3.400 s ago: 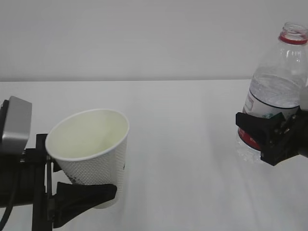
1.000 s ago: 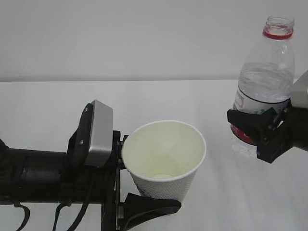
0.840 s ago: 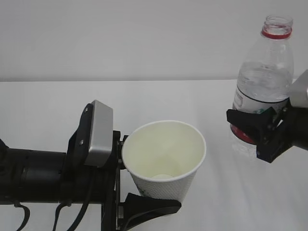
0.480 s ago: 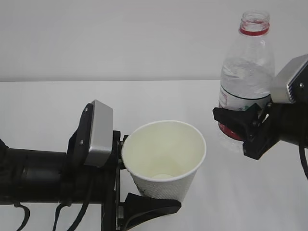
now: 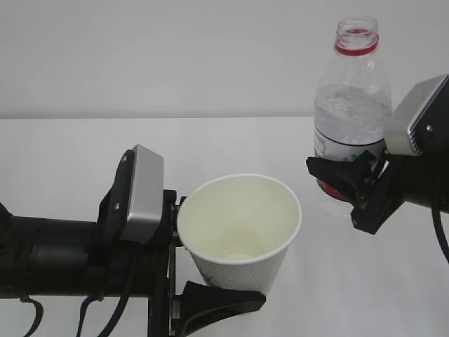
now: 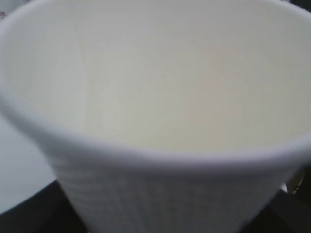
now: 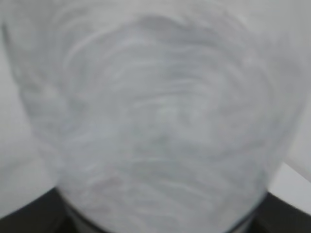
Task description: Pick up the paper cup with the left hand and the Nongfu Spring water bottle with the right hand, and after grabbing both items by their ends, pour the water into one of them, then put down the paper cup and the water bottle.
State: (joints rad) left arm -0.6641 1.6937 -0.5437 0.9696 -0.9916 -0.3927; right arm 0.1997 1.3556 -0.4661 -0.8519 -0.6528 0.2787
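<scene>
In the exterior view the white paper cup (image 5: 238, 225) is held upright above the table, mouth up, cream inside. My left gripper (image 5: 226, 281) is shut on its lower part, one black finger (image 5: 217, 303) showing under it. To the right and higher, the uncapped Nongfu Spring water bottle (image 5: 351, 98) stands upright in the air with clear water (image 5: 349, 123) inside. My right gripper (image 5: 342, 191) is shut on its red-labelled lower part. A gap separates bottle and cup. The cup (image 6: 155, 97) fills the left wrist view and the blurred bottle (image 7: 155, 121) fills the right wrist view.
A white table (image 5: 70, 154) runs under both arms to a plain white wall. The left arm's grey plate (image 5: 144, 193) sits just left of the cup. The right arm's grey plate (image 5: 421, 116) sits right of the bottle.
The right gripper has carried the bottle left and slightly up, closer to the cup. The cup, further left and tilted before, has stayed still and upright over the last second.
</scene>
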